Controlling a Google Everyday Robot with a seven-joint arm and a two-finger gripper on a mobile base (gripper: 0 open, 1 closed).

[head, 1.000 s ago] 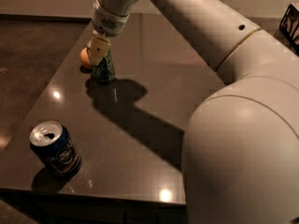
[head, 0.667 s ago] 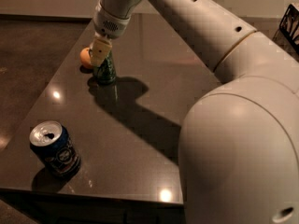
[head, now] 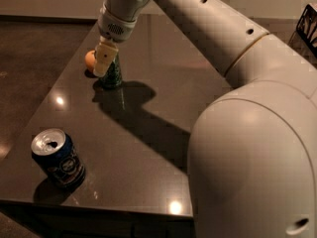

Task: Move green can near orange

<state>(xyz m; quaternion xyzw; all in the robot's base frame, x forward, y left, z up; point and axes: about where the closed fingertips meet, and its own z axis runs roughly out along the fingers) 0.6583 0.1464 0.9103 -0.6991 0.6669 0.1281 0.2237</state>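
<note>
The green can (head: 113, 76) stands upright on the dark table (head: 163, 108) at its far left. The orange (head: 89, 58) lies just left of it and a little behind, close to the table's left edge. My gripper (head: 105, 59) reaches down from the arm at the top and sits over the upper part of the green can, hiding its top. A small gap shows between the can and the orange.
A dark blue can (head: 58, 158) with an opened silver top stands near the table's front left corner. My large white arm (head: 247, 133) fills the right side of the view. A dark wire object (head: 308, 26) shows at the far right edge.
</note>
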